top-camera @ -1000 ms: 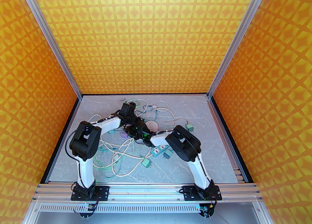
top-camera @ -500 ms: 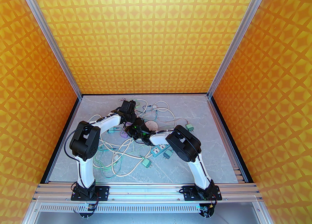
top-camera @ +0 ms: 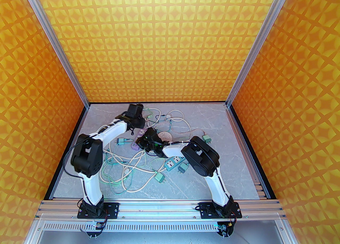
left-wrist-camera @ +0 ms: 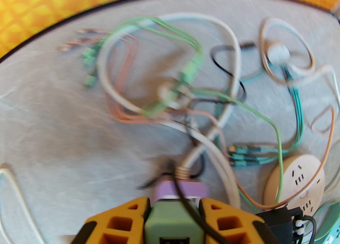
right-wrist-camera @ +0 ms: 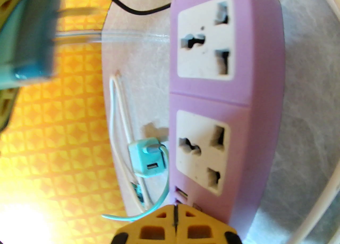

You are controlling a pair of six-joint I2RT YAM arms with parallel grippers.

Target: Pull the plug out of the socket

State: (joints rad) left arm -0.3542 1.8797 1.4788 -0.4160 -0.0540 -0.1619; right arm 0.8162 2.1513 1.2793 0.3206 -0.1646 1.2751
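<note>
Left hand (left-wrist-camera: 174,204) tight around green plug (left-wrist-camera: 172,224)

Left arm (top-camera: 110,131): elbow stood high, forearm reached toward the far side. Left tool (left-wrist-camera: 174,205): gripped a green plug (left-wrist-camera: 172,225). Right arm (top-camera: 174,150): forearm angled leftward. Right tool (right-wrist-camera: 175,212): was closed, fingertips touching.

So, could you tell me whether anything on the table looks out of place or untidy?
Yes: the cables lie in one tangled heap, looping over each other around the purple power strip and the round socket. A loose green plug lies unplugged at its edge. Nothing looks broken or spilled.
</note>
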